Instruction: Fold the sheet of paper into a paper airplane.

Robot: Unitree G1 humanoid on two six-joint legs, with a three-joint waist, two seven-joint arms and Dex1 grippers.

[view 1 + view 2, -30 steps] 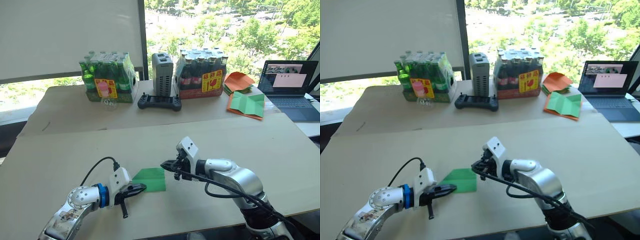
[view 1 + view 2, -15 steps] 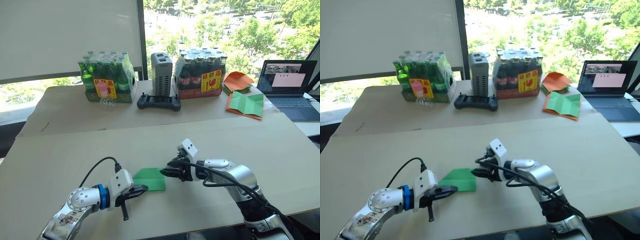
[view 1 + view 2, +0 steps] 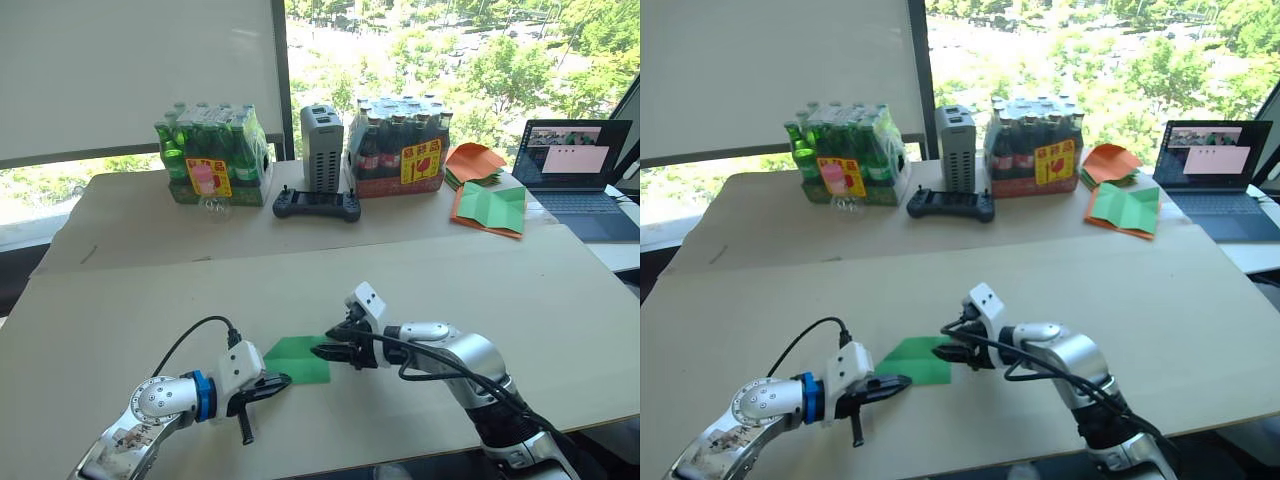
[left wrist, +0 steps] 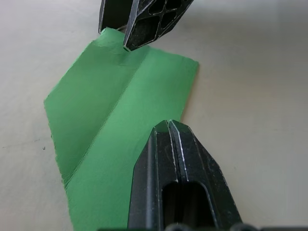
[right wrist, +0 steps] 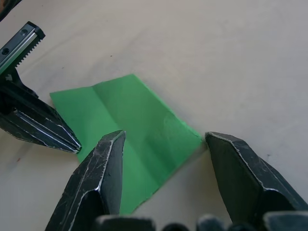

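The sheet of paper [image 3: 297, 359] lies flat on the near table [image 3: 120, 300], folded into a pointed shape with a centre crease, its point toward 9 o'clock and its square end toward 3 o'clock. The left gripper [image 3: 277, 381] sits at the paper's 7 o'clock corner; the left wrist view shows its two fingers pressed together with no gap, resting on top of the paper rather than pinching it. The right gripper [image 3: 322, 350] meets the paper's 3 o'clock edge. In the right wrist view its fingers [image 5: 103, 168] stand wide apart, one over the green surface and the other just past the paper's corner on bare table; nothing is gripped.

On the far table [image 3: 130, 215], at 12 o'clock from the paper, stand a grey box [image 3: 323, 147] and a black controller [image 3: 318, 205]. A pack of green bottles [image 3: 210, 152] is at 11 o'clock, a pack of dark bottles [image 3: 398, 145] at 1 o'clock. Orange papers [image 3: 474, 162], a green sheet edged with orange [image 3: 494, 209] and a laptop [image 3: 574, 168] lie at 2 o'clock.
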